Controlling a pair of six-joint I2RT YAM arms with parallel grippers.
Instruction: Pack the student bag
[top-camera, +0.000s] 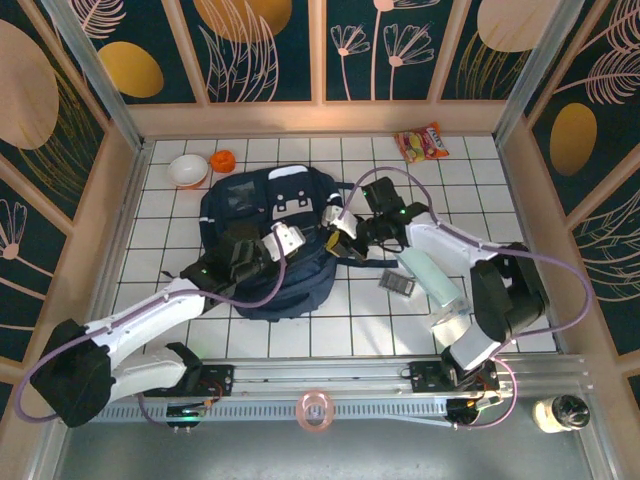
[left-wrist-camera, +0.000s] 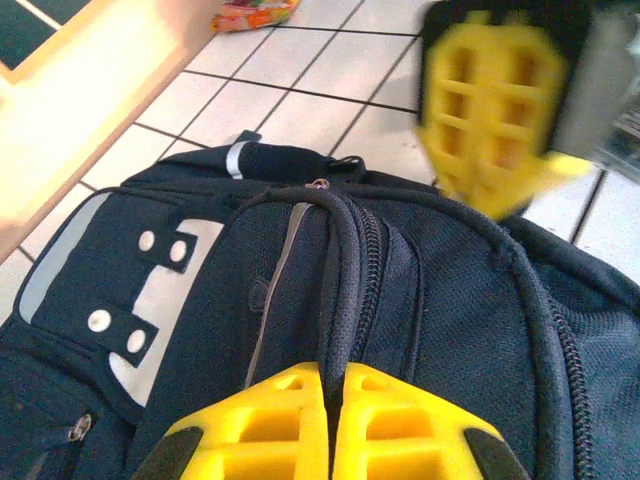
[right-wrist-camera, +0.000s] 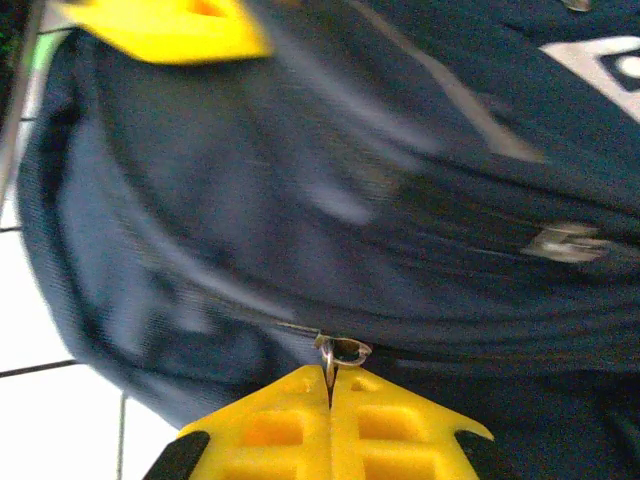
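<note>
The student bag (top-camera: 250, 215), a large navy backpack with a grey-white patch (left-wrist-camera: 150, 300), lies in the middle of the tiled table. My left gripper (left-wrist-camera: 333, 372) comes in from the lower left (top-camera: 288, 240) and is shut on a raised fold of bag fabric beside the zip track (left-wrist-camera: 365, 260). My right gripper (right-wrist-camera: 330, 376) reaches in from the right (top-camera: 337, 224) and is shut on the metal zipper pull (right-wrist-camera: 343, 350) at the bag's side. Across the bag in the left wrist view is a blurred right finger (left-wrist-camera: 490, 110).
A white bowl (top-camera: 188, 170) and an orange object (top-camera: 222, 160) sit at the back left. A snack packet (top-camera: 422, 143) lies at the back right. A pale teal bottle (top-camera: 430, 276) and a small dark item (top-camera: 397, 285) lie right of the bag, under my right arm.
</note>
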